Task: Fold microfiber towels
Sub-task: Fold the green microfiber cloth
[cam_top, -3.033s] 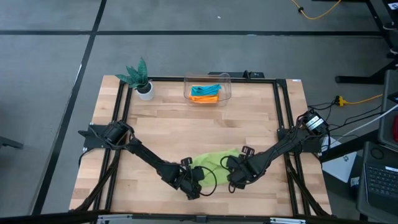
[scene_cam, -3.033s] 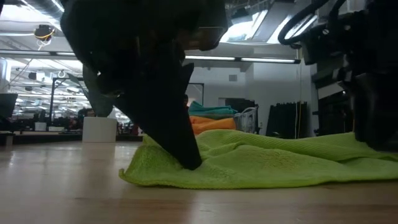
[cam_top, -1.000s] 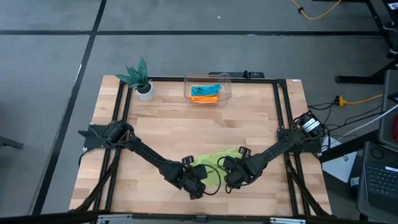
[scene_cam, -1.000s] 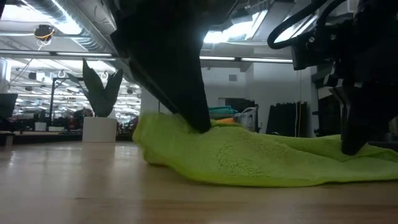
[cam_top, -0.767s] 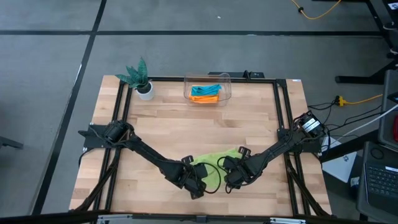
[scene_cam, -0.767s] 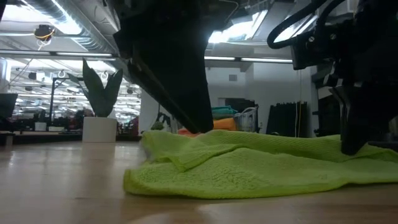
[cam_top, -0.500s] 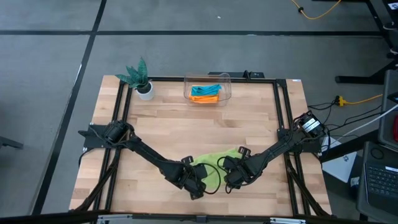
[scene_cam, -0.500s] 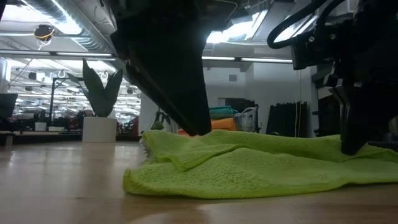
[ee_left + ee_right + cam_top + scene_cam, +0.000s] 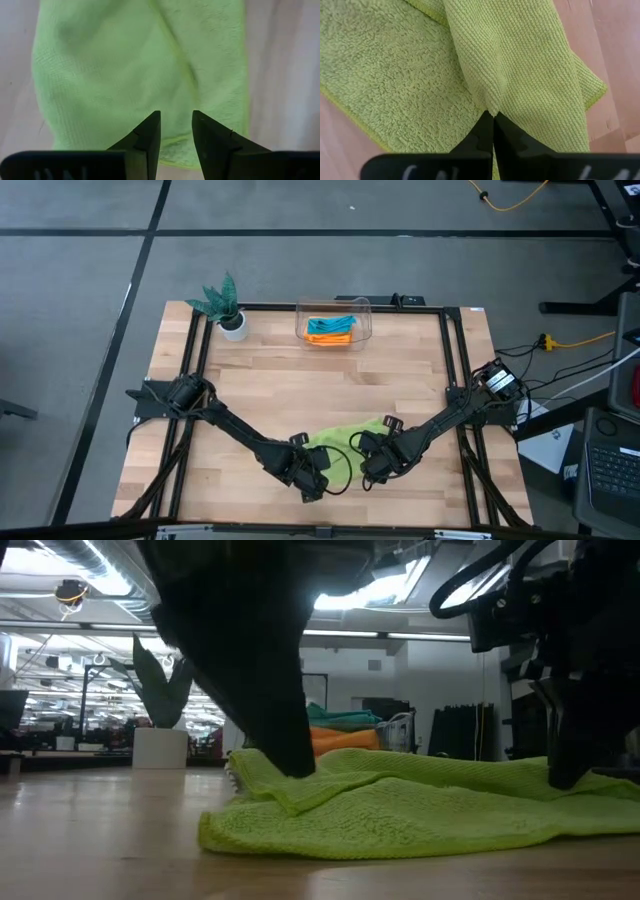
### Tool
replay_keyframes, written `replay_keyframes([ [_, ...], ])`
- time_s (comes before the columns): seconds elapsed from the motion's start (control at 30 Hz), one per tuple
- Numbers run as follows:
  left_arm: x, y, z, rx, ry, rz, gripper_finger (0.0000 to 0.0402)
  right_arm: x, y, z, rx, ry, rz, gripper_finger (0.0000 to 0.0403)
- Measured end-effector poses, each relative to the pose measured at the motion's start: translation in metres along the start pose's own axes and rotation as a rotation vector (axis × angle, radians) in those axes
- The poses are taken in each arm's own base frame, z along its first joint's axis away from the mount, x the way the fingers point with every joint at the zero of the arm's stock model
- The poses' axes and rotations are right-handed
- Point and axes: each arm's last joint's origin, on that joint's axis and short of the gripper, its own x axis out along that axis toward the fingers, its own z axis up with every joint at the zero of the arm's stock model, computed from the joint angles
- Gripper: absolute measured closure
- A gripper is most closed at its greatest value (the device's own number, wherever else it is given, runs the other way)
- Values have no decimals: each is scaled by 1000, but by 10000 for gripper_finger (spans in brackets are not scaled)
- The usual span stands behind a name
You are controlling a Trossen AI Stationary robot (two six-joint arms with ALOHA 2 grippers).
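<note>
A lime green microfiber towel (image 9: 345, 442) lies near the table's front edge, its left part folded over onto itself (image 9: 300, 795). My left gripper (image 9: 176, 120) stands open over the towel's left part, fingers pointing down. My right gripper (image 9: 493, 117) is shut on the towel's right part (image 9: 565, 780). Orange (image 9: 328, 337) and teal (image 9: 330, 325) towels lie folded in a clear bin (image 9: 365, 315) at the far edge. My left gripper's finger (image 9: 290, 765) reaches down to the towel's folded top layer; I cannot tell whether it touches. My right gripper pinches a raised ridge of the cloth (image 9: 491, 106) between its two fingertips, from above, slanting down. The towel lies slack on the table around the pinch.
A green plant in a white pot (image 9: 225, 305) stands at the far left corner. Black rails (image 9: 195, 380) run along the table's left and right sides. Bare wood (image 9: 330, 385) lies between the towel and the bin.
The towel's left part, held up at my left gripper's fingers a second ago, has fallen and now lies flat, folded over the lower layer, its near edge spread toward the left. My left gripper has let go. The right gripper has kept its pinch.
</note>
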Motion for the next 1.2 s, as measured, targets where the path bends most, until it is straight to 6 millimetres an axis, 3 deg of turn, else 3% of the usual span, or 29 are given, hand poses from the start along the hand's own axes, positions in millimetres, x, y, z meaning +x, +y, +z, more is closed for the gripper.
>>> replay_keyframes([
  [0.5, 9, 2, -7, -21, 13, -24, 298, 0, 0, 0, 0, 0, 0, 399],
  [0.7, 7, -1, -14, 228, 81, -73, 298, 0, 0, 0, 0, 0, 0, 399],
  [0.87, 5, -2, -21, 418, 70, -16, 298, 0, 0, 0, 0, 0, 0, 399],
  [1.2, 4, -2, -20, 522, 26, 41, 299, 0, 0, 0, 0, -1, 1, 399],
])
